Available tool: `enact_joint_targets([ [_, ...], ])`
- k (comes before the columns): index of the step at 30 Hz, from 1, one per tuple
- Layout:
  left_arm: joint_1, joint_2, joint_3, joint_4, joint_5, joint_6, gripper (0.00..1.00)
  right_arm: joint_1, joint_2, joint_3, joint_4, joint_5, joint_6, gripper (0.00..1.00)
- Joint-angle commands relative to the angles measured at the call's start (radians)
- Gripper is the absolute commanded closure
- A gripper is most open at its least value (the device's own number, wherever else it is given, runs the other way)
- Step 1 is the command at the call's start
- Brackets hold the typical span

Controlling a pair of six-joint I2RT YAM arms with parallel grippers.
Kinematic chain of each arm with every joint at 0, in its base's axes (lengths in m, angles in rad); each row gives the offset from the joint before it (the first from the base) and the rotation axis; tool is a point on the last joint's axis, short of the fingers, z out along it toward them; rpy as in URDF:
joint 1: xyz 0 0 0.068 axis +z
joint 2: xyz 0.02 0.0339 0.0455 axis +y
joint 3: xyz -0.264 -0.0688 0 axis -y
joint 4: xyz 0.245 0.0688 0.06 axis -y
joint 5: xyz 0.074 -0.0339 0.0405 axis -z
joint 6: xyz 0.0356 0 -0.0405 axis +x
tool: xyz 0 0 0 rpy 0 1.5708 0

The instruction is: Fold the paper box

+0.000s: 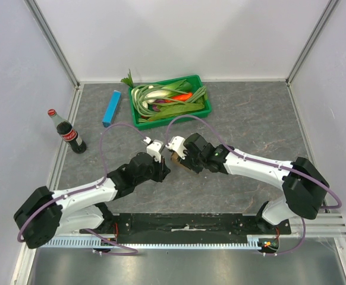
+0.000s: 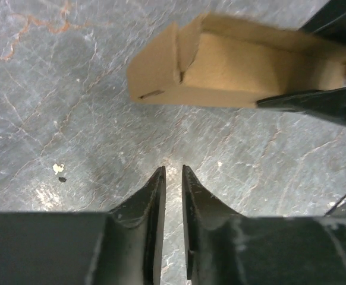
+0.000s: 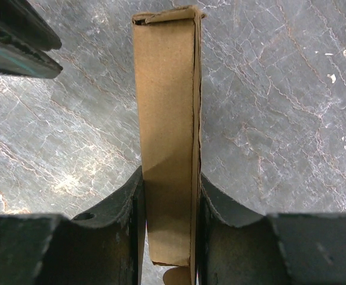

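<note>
The paper box (image 1: 176, 158) is a slim brown cardboard piece, folded into a narrow sleeve and held just above the grey table. My right gripper (image 3: 168, 175) is shut on it, one finger pressed on each long side of the box (image 3: 167, 107). In the left wrist view the box (image 2: 232, 68) shows a folded end flap, with the right gripper's fingers (image 2: 315, 102) at its right end. My left gripper (image 2: 173, 172) sits a short way in front of that end flap, apart from it. Its jaws stand open by a narrow gap with nothing between them.
A green tray (image 1: 204, 89) of vegetables stands at the back centre. A slim blue box (image 1: 111, 108) lies to its left. A cola bottle (image 1: 70, 133) stands upright at the left edge. Both arms meet mid-table; walls close three sides.
</note>
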Motion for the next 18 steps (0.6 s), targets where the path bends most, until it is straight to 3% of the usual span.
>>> enact_joint_targets([
  [1, -0.001, -0.112, -0.008, 0.071, -0.002, -0.018, 0.57, 0.005, 0.019, 0.0, 0.037, -0.035, -0.027, 0.75],
  [2, 0.007, -0.126, -0.011, 0.074, -0.005, -0.031, 0.49, 0.004, 0.024, 0.003, 0.033, -0.038, -0.026, 0.75],
  [3, 0.013, -0.133, -0.012, 0.093, 0.004, -0.034, 0.24, 0.005, 0.024, 0.004, 0.032, -0.045, -0.026, 0.75],
  [4, 0.022, -0.14, -0.009, 0.096, 0.012, -0.038, 0.17, 0.005, 0.027, 0.006, 0.027, -0.046, -0.026, 0.76],
  [6, 0.053, -0.135, 0.002, 0.116, 0.044, -0.054, 0.19, 0.004, 0.031, 0.009, 0.024, -0.068, -0.024, 0.76],
  [7, 0.077, -0.118, 0.009, 0.175, 0.07, -0.063, 0.35, 0.004, 0.039, 0.016, 0.017, -0.081, -0.021, 0.76],
  [10, 0.083, -0.054, 0.06, 0.17, 0.054, -0.028, 0.55, 0.004, 0.041, 0.024, 0.014, -0.088, -0.017, 0.76],
  [13, 0.083, -0.017, 0.08, 0.183, 0.041, 0.006, 0.62, 0.004, 0.042, 0.03, 0.01, -0.102, -0.014, 0.76],
  [18, 0.083, 0.0, 0.089, 0.213, 0.037, 0.024, 0.61, 0.004, 0.045, 0.032, 0.007, -0.102, -0.014, 0.76],
])
